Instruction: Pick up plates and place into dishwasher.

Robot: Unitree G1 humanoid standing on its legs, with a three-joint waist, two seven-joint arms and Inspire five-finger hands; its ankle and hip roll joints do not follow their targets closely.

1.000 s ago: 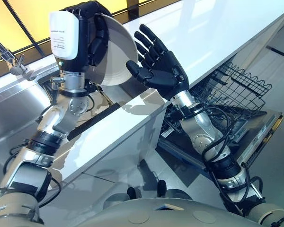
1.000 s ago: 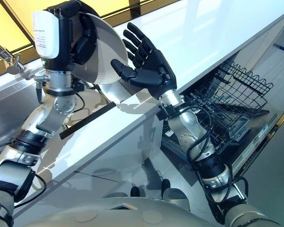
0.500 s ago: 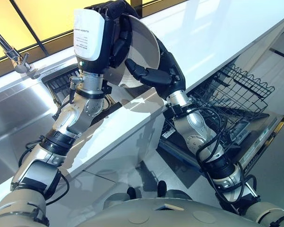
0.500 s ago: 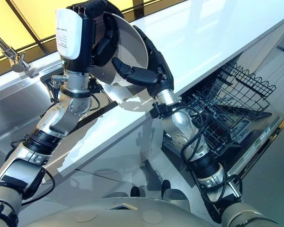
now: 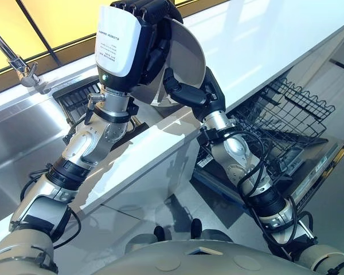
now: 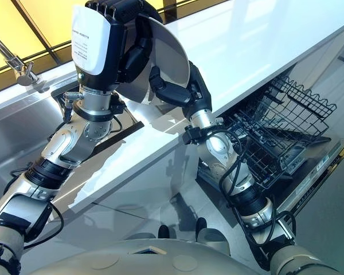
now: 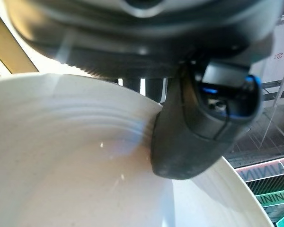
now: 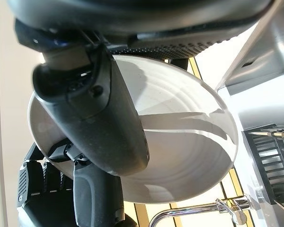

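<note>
Tabletop (image 5: 264,40): long white counter running from the near left to the far right; its near edge overhangs the dishwasher.
Sink (image 5: 23,137): steel basin let into the tabletop's left end, a tap (image 5: 14,60) at its far rim and a dark slatted rack (image 5: 74,100) at its right side.
Room: yellow-lit window with dark bars behind the far edge of the tabletop; grey floor below the near edge.
Dishwasher (image 5: 318,160): under the near edge at the right, door folded down flat, black wire basket (image 5: 292,112) pulled out above it.
Plate (image 5: 186,54): white and round, held in the air above the tabletop just right of the sink, well apart from the dishwasher. It stands nearly on edge; its hollow ringed face turns to the near right, towards the thumbs of both hands.
Left hand (image 5: 152,34): raised high, at the plate's upper left rim. Its wrist view shows the thumb (image 7: 199,127) laid over the rim (image 7: 132,106) onto the plate; fingers curled at the rim, so it grips the plate.
Right hand (image 5: 192,91): at the plate's lower right rim, reaching up from below the near edge. Its thumb (image 8: 99,109) lies across the hollow face (image 8: 180,142) while the fingers sit behind the plate, pinching it between them.
</note>
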